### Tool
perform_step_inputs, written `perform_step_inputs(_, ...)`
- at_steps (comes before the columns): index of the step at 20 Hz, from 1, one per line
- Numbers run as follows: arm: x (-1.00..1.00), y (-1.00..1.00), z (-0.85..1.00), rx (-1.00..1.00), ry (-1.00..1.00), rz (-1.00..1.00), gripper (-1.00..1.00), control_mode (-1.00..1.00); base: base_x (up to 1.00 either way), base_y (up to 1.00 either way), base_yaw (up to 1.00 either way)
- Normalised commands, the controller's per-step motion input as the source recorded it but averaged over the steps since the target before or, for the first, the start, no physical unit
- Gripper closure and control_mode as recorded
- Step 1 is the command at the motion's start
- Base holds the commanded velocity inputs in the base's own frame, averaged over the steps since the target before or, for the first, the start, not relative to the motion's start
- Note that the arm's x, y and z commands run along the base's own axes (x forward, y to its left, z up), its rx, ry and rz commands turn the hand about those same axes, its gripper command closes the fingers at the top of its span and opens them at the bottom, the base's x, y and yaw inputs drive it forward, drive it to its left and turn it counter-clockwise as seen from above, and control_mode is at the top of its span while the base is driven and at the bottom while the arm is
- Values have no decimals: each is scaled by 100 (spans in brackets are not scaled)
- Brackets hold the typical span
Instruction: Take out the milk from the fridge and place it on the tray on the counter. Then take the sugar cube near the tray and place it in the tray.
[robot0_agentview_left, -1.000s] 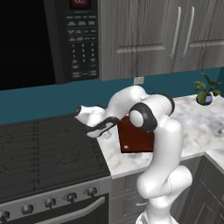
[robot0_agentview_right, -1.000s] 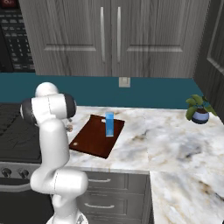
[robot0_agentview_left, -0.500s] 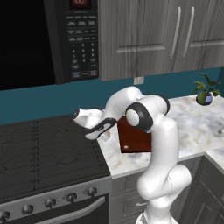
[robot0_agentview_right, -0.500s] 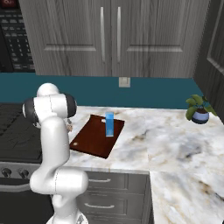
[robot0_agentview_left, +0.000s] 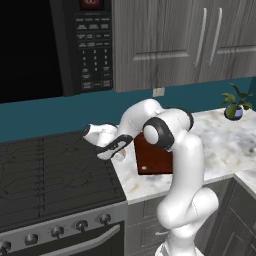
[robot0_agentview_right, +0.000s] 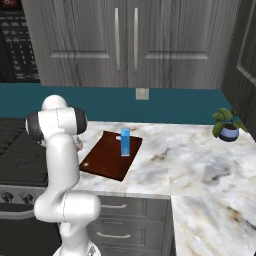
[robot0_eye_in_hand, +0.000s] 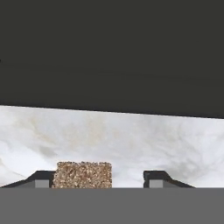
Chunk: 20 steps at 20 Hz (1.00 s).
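Observation:
A tan sugar cube (robot0_eye_in_hand: 83, 175) lies on the marbled counter (robot0_eye_in_hand: 131, 140) between my fingertips. It sits against the left fingertip (robot0_eye_in_hand: 43, 179), and a gap separates it from the right one. My gripper (robot0_eye_in_hand: 101, 179) is open around it, low on the counter beside the stove edge (robot0_agentview_left: 120, 151). The blue milk (robot0_agentview_right: 125, 141) stands upright on the reddish-brown tray (robot0_agentview_right: 102, 162), whose left end also shows behind my arm (robot0_agentview_left: 150, 161). The fridge is out of view.
A black stove top (robot0_agentview_left: 55, 175) borders the counter on the left, under a dark microwave (robot0_agentview_left: 55, 45). A small potted plant (robot0_agentview_right: 227, 127) stands at the back right. Grey wall cabinets hang above. Open marble counter (robot0_agentview_right: 200, 170) stretches right of the tray.
The jaws have drawn closer together around the sugar cube. The arm has barely shifted, and the milk and tray stay where they were.

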Motion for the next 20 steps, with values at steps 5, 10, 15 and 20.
perform_step_inputs(5,0,0,-18,0,-1,0,100,-100,0,0,0)
perform_step_inputs(10,-20,0,-12,0,-8,-1,100,-100,0,0,0)
perform_step_inputs(15,-98,-6,51,0,-35,-7,100,-100,0,0,0)
perform_step_inputs(20,-77,-28,60,5,-11,-7,100,-100,0,0,0)
